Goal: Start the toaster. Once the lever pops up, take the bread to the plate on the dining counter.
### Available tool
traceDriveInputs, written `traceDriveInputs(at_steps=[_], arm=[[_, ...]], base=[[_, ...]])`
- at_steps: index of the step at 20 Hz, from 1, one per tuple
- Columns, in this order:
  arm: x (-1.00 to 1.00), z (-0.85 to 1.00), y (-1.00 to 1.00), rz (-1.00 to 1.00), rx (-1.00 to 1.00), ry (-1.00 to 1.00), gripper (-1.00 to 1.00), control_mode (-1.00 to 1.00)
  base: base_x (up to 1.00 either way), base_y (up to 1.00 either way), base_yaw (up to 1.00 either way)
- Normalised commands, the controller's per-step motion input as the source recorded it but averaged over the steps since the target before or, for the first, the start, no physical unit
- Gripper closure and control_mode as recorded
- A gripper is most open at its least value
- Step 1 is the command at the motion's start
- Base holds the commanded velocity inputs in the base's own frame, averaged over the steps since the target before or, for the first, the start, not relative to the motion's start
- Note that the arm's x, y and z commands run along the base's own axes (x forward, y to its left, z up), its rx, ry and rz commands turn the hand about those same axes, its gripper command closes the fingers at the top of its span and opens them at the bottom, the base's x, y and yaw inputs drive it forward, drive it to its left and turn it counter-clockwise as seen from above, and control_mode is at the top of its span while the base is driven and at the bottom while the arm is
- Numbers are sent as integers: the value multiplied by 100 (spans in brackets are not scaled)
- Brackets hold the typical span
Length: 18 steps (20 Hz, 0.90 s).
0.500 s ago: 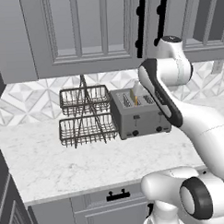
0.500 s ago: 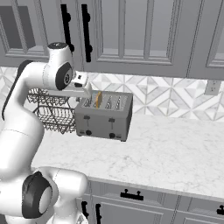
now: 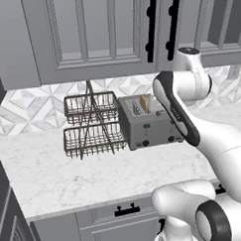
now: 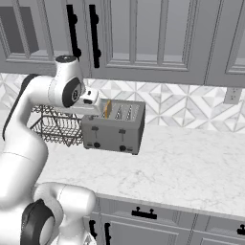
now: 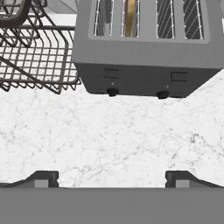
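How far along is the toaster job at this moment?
Done: the bread stands in a slot of the toaster. In hand: the open gripper hovers in front of it, holding nothing. Left: pressing a lever, then carrying the bread to the plate.

A broad stretch of bare marble counter [image 5: 118,135] is left free in front of the toaster [image 5: 148,57], and more open surface is seen to its right in the right base view. The toaster's left side is closed off by the wire basket rack [image 3: 92,124], standing just beside it. Room above is bounded by the wall cabinets [image 4: 143,38]. The slots are reachable from above, one being occupied by the bread [image 5: 130,17].
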Motion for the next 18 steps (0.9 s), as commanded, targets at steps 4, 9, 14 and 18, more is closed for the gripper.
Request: traceDriveInputs(at_steps=[4, 9, 14, 18], arm=[[0, -55, 0, 0, 0, -11, -100, -100], [25, -40, 0, 0, 0, -8, -100, -100], [43, -21, 0, 0, 0, -8, -100, -100], [47, -14, 7, 0, 0, -4, 100, -100]], base=[[0, 0, 0], [0, 0, 0], [0, 0, 0], [0, 0, 0]])
